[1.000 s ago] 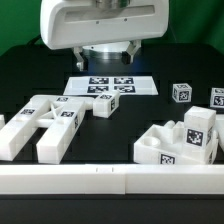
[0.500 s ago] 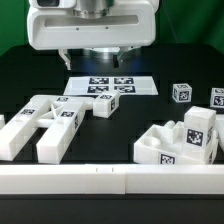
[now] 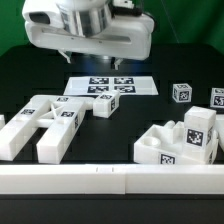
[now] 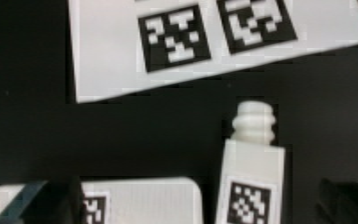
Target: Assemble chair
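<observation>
1. Your gripper (image 4: 188, 203) stands wide open and empty, above the counter (image 3: 118, 138) just beside the marker board (image 3: 110, 87).
2. The chair's pegged piece (image 4: 250, 175) lies just beside that board; other chair pieces (image 3: 185, 140) lie farther from it.

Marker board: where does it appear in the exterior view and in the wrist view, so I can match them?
Exterior view: the marker board lies flat at mid-picture, just behind a tagged white bar.
Wrist view: one corner of the board shows, with two tags.
Shared landmark: apparently the same tagged white bar, next to the board.
</observation>
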You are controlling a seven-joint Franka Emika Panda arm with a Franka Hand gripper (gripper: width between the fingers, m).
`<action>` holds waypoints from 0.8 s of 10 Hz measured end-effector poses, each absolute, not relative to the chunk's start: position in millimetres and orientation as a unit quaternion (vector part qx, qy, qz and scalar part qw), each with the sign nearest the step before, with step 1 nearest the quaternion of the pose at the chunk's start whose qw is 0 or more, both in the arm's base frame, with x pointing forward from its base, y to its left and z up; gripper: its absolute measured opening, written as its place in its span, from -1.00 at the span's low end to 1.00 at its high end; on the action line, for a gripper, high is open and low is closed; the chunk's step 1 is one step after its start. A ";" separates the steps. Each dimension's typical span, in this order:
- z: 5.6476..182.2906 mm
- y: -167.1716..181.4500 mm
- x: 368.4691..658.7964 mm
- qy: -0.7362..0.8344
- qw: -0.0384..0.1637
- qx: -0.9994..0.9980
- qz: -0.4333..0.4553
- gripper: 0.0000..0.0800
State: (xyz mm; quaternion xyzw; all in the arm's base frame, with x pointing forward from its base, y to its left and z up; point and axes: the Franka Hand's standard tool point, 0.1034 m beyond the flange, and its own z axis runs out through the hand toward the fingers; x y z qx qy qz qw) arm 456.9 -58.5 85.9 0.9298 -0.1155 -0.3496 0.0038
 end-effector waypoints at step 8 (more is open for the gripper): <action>67.5 -51.9 463.7 -0.263 -0.051 0.901 -0.340 0.62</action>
